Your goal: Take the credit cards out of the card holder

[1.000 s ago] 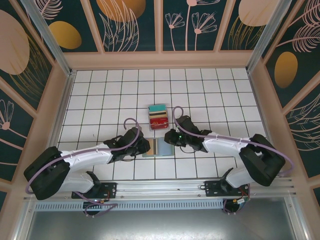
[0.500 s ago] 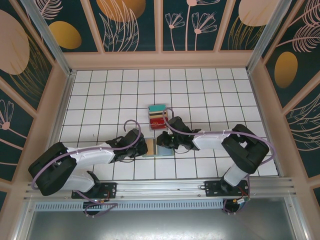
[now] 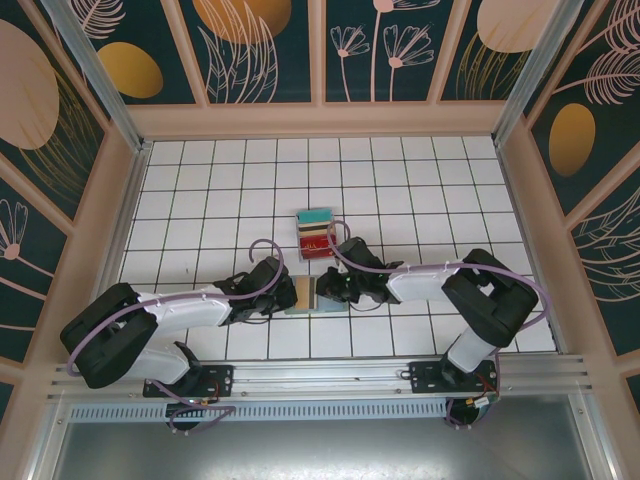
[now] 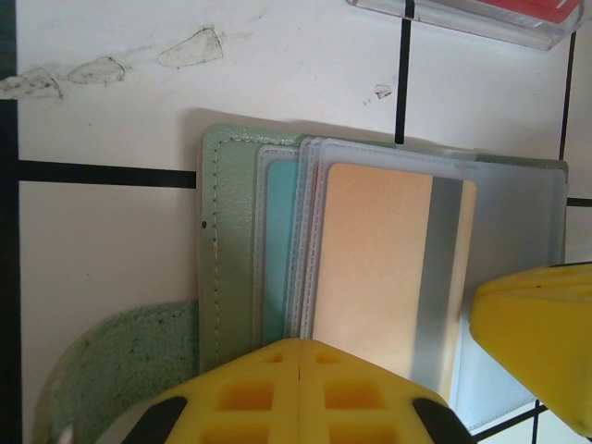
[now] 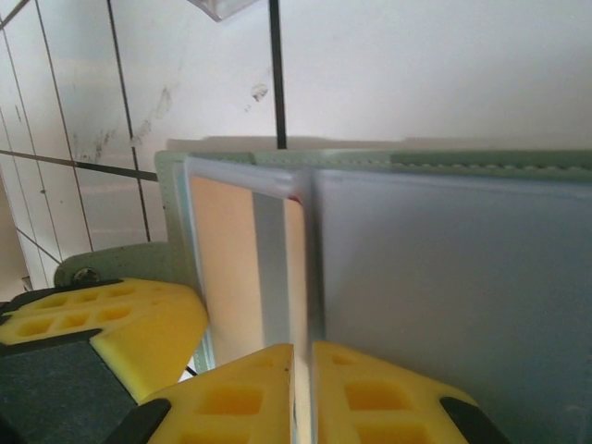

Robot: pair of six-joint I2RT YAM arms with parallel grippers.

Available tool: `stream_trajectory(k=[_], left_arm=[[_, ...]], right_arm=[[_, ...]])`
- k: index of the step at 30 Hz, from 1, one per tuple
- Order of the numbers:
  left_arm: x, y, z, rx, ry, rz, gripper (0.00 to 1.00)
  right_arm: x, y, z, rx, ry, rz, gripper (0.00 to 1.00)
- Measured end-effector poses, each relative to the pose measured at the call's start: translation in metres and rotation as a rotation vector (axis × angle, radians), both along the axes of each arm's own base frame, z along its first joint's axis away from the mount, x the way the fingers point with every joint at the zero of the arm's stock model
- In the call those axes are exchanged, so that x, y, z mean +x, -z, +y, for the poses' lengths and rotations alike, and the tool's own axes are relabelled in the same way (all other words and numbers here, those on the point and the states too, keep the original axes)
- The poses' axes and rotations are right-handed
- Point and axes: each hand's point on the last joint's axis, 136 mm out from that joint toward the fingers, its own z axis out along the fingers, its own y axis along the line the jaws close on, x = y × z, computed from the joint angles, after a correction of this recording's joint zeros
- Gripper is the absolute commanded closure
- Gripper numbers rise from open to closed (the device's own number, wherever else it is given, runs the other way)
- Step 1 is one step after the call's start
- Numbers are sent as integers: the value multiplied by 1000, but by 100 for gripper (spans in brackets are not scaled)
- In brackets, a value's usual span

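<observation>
The card holder (image 3: pixel 336 302) lies open on the tiles between my two grippers, its grey-green stitched cover (image 4: pixel 227 250) underneath. A tan credit card (image 4: pixel 370 259) with a silver stripe sits in its clear sleeves. My left gripper (image 4: pixel 299 343) is shut, its tip over the near edge of that card, at the holder's left half (image 3: pixel 293 294). My right gripper (image 5: pixel 302 346) is slightly open around the thin edge of a raised translucent sleeve flap (image 5: pixel 444 277) of the holder, beside the tan card (image 5: pixel 231 268). One right finger (image 4: pixel 541 342) shows over the flap.
A clear tray (image 3: pixel 318 233) with a teal, tan and red stack stands one tile beyond the holder; its corner (image 4: pixel 481 18) shows at the upper right of the left wrist view. White tiled floor runs outward to tan walls on three sides.
My right gripper has moved left over the holder, from its right edge towards the middle. My left gripper has closed fully and stayed at the holder's left half.
</observation>
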Motion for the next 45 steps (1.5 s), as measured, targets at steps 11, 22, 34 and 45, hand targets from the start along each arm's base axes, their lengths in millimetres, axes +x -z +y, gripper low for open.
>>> stream_trajectory(k=[11,22,34,45], left_arm=[[0,0,0,-1,-3,2,94],[0,0,0,-4,-5,5,94],[1,2,3,7,-36,21,100],[1,3,4,9,-72,44,100]], right_arm=[[-2,7,1,-2,-8,15,85],[-3,6,6,23,-26,19,90],[-1,7,4,24,-17,28,100],[-1,7,-13,20,10,35,100]])
